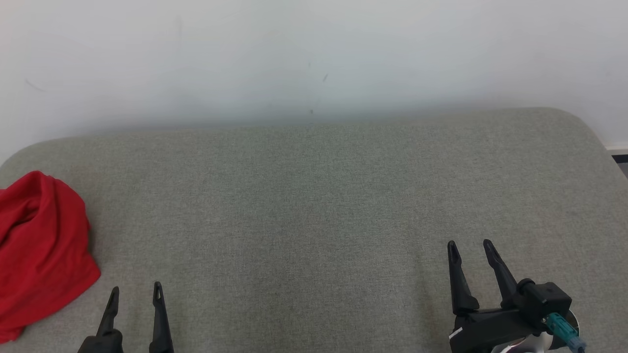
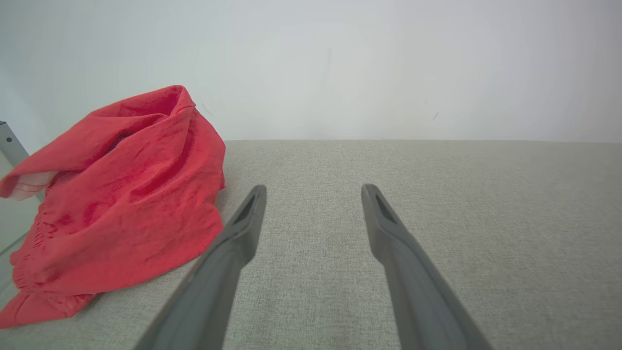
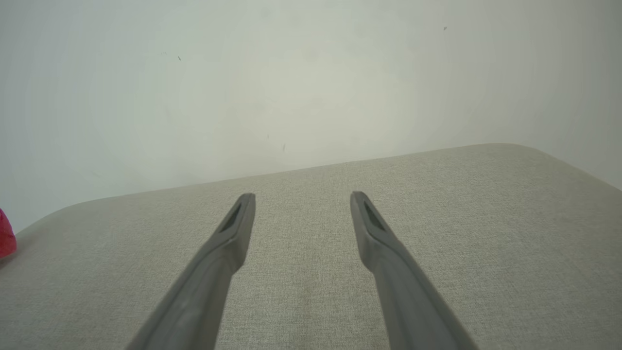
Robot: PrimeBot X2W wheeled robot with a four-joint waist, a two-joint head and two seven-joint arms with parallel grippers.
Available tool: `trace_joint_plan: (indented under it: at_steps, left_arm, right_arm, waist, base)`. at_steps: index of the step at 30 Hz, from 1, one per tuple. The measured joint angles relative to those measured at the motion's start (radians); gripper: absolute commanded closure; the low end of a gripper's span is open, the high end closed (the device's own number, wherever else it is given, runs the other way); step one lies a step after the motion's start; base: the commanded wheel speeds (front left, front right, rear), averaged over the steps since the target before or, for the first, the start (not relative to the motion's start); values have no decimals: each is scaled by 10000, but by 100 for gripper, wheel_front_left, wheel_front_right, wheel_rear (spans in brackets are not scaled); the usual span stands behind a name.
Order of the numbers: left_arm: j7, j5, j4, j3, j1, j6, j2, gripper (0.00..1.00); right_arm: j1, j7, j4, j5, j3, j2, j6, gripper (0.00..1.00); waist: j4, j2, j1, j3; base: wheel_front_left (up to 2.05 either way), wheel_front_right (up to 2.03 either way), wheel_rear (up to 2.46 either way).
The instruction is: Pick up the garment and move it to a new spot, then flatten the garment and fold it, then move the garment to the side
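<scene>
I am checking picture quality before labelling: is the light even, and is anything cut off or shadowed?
Head view: soft, even light, no glare; the red garment is cut by the left edge. Left wrist view: the garment is sharp, with a faint shadow on the cushion beside it. Right wrist view: the corners look darker.

The left gripper [image 1: 136,288], with two long dark fingers, sits at the lower left, its jaws spread apart and empty. The right gripper [image 1: 469,243] is a little further forward, also wide apart and holding nothing.
</scene>
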Motion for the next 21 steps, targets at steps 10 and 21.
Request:
trace_joint_plan:
  at_steps: [10,21]
  left_arm:
    - [-209,863,-15,-2,42,86,46,0]
    - [-336,1300,-167,88,187,94,92,0]
  right_arm:
    - [12,-199,65,-832,50,36,0,0]
    - [15,-322,17,-1315,123,58,0,0]
  waist:
    - [-20,0,0,-141]
    - [-10,0,0,-359]
  base:
    - [0,0,0]
    - [0,0,0]
